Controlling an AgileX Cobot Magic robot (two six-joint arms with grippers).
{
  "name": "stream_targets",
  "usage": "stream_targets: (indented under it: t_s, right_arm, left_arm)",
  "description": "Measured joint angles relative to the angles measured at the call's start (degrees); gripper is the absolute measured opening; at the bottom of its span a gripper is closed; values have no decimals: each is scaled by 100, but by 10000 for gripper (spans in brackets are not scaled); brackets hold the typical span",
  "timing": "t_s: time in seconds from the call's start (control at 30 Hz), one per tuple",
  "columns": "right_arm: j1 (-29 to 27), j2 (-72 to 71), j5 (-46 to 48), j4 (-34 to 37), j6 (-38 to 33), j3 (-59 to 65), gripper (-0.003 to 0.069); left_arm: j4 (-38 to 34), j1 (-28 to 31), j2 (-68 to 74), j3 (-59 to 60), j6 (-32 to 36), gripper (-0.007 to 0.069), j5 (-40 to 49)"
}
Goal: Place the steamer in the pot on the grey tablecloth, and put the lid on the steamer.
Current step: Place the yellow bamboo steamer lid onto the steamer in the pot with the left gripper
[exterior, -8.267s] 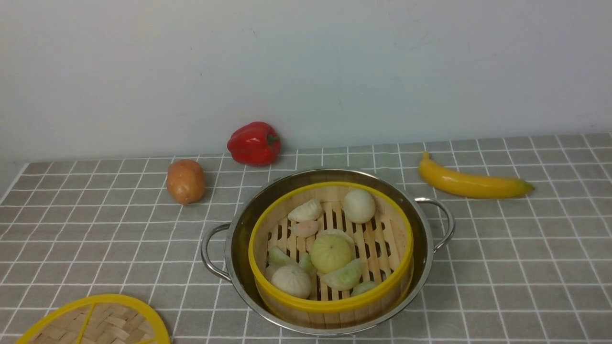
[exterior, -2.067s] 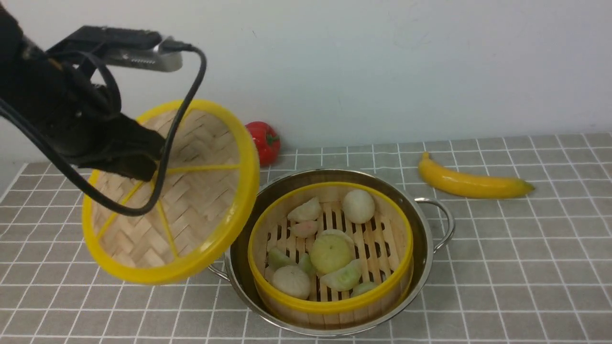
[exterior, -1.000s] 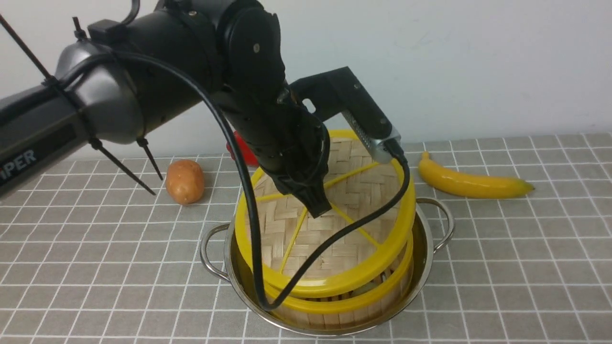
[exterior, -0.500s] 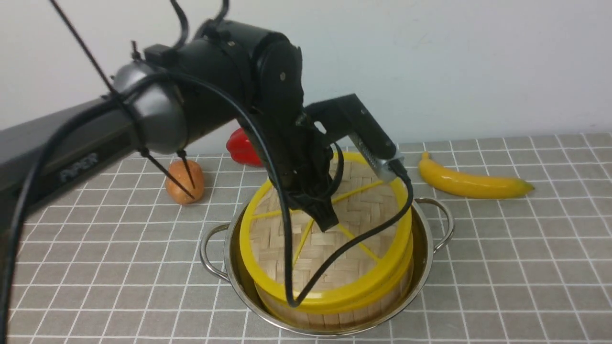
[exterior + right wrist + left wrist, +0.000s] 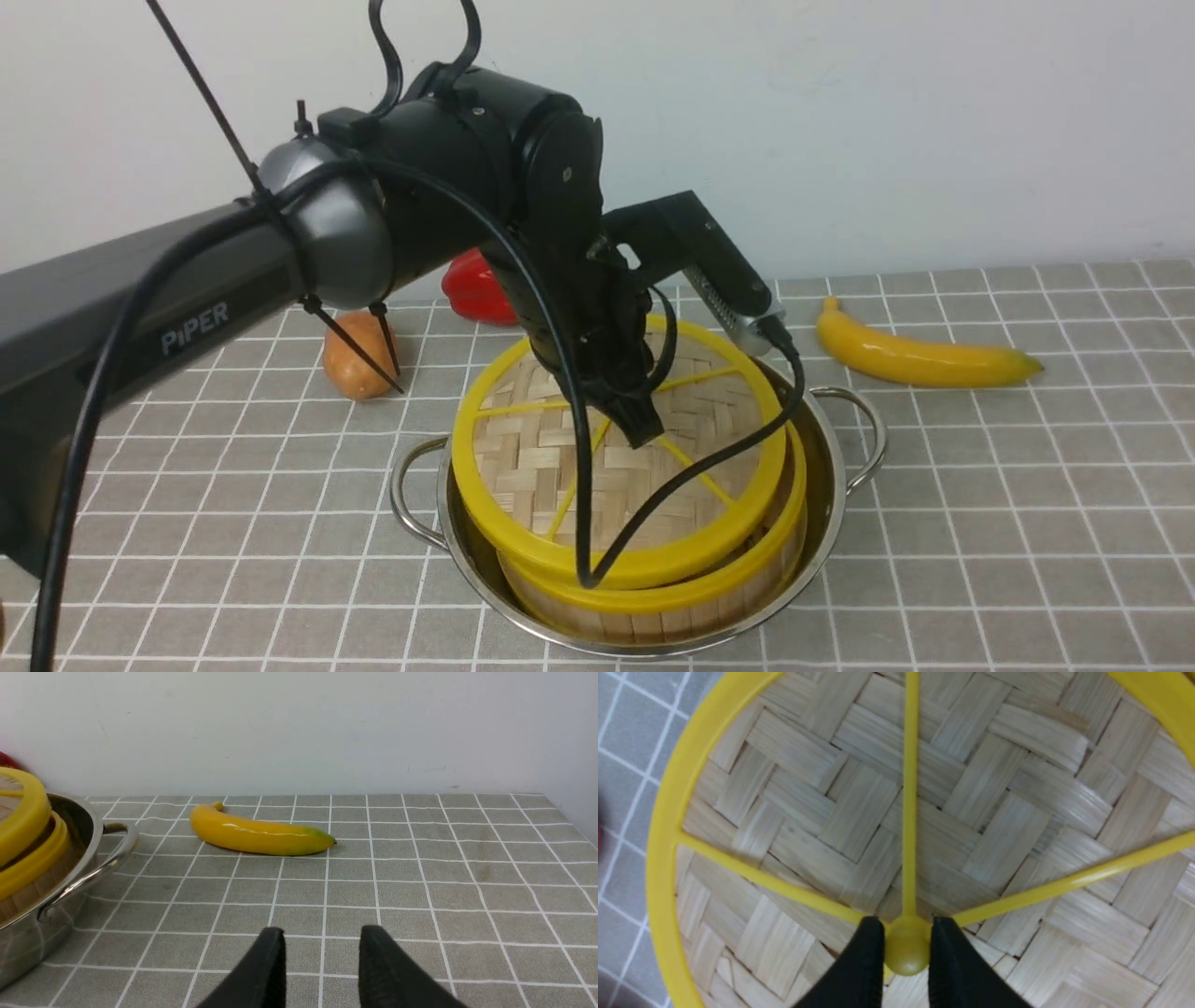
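Grey tablecloth (image 5: 980, 523) covers the table, and the pot (image 5: 834, 485) stands on it with the steamer (image 5: 747, 581) seated inside. The left arm (image 5: 392, 224), lettered "PiPER" in white on its sleeve, reaches in over the pot. The lid (image 5: 532, 467) is over the steamer, woven face and yellow spokes upward. It is not flush: it sits shifted toward the pot's left handle, and the right wrist view shows a gap between the two yellow rims on the pot's right side. The left gripper (image 5: 906, 933) comes down onto the lid's middle, its black fingers (image 5: 871, 952) pinching the yellow centre knob (image 5: 907, 957). The right gripper (image 5: 321, 940) hangs over bare cloth well right of the pot, jaws spread, empty. A banana (image 5: 915, 359) lies beyond the pot's right handle; a red pepper (image 5: 476, 289) and a potato (image 5: 344, 355) sit behind the pot to its left.
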Motion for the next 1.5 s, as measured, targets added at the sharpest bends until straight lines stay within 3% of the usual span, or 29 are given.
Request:
stream_targets:
  t_s: [0.27, 1.07, 1.5]
  right_arm:
    - [0, 0, 0, -1, 0, 0, 243]
    - [0, 0, 0, -6, 0, 0, 243]
    - [0, 0, 0, -6, 0, 0, 243]
  left_arm:
    - [-450, 0, 29, 0, 194, 113, 16]
    - [-251, 13, 161, 0, -63, 113, -68]
    - [-305, 318, 166, 0, -433, 113, -112]
